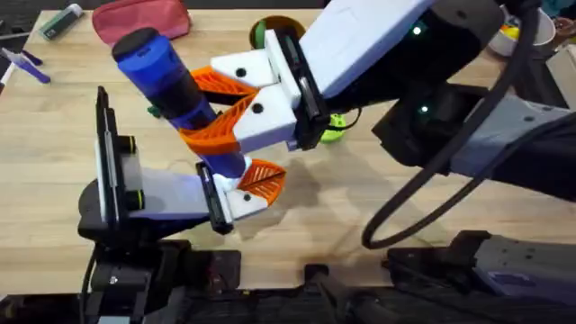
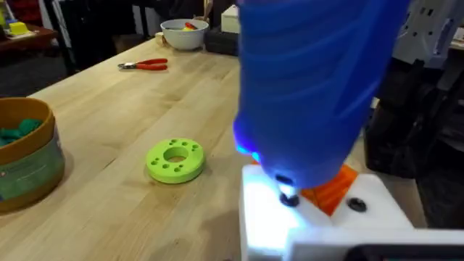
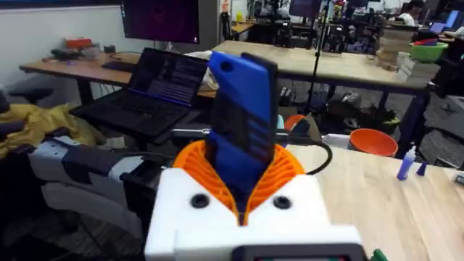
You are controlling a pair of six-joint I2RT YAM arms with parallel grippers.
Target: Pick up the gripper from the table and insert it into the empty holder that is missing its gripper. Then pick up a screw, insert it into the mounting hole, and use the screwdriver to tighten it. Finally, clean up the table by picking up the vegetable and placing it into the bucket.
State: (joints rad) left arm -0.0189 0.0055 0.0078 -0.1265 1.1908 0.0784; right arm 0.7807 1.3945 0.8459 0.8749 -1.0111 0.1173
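My right gripper (image 1: 196,103) reaches in from the right and is shut on the blue screwdriver (image 1: 171,81), which sits between its orange pads (image 3: 279,170). The screwdriver (image 2: 312,87) tilts down to my left gripper (image 1: 238,191). Its metal bit (image 2: 288,197) rests on a hole in the white holder (image 2: 290,225). The orange ribbed gripper (image 2: 335,190) sits in that holder, next to a dark screw head (image 2: 355,204). The tan bucket (image 2: 25,159) stands left of a green disc and holds something teal-green (image 2: 14,132); I cannot tell whether it is the vegetable.
A bright green disc (image 2: 175,159) lies on the wood between bucket and holder. Red-handled pliers (image 2: 145,65) and a white bowl (image 2: 185,32) sit farther back. A pink pouch (image 1: 139,18) and purple markers (image 1: 27,65) lie at the table's far left.
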